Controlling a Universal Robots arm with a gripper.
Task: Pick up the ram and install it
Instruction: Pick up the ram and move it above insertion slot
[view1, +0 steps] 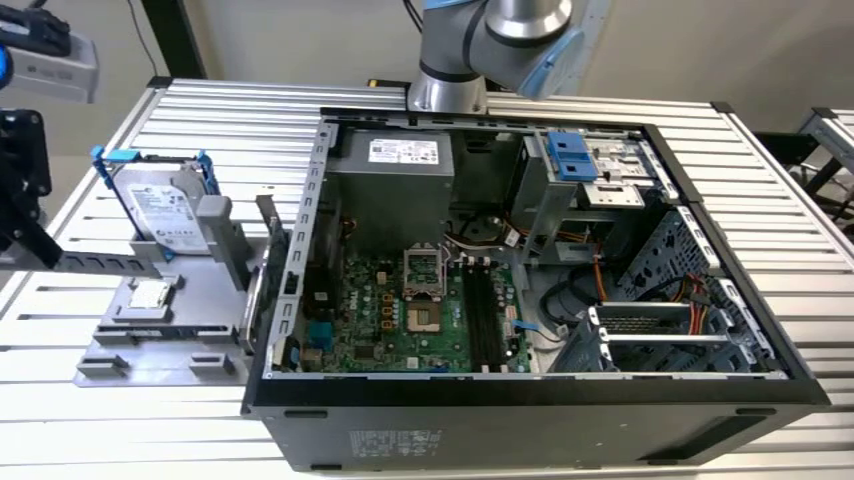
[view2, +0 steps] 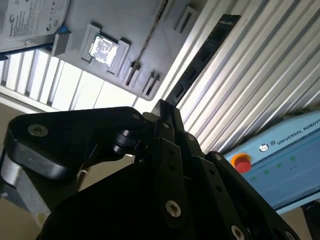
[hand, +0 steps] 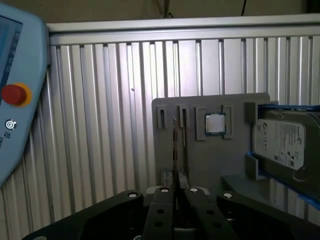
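The ram (view2: 202, 55) is a long dark stick with small chips, and my gripper (view2: 167, 107) is shut on one end of it. The first wrist view shows the ram (hand: 174, 145) edge-on as a thin line running out from the closed fingers (hand: 165, 192) toward the grey holder (hand: 210, 160). In the exterior view my gripper (view1: 47, 258) is at the far left, off the table's edge. From it the ram (view1: 100, 261) reaches toward the exterior view's right, up to the holder (view1: 174, 340). The open computer case (view1: 534, 400) with its motherboard (view1: 400, 320) lies further to the exterior view's right.
A hard drive (view1: 167, 210) with blue brackets stands upright on the holder, and a small square processor (view1: 151, 293) lies beside it. Black memory slots (view1: 483, 310) run along the motherboard. A pale blue pendant (hand: 15, 100) with a red button lies at the edge of the ribbed table (hand: 100, 125).
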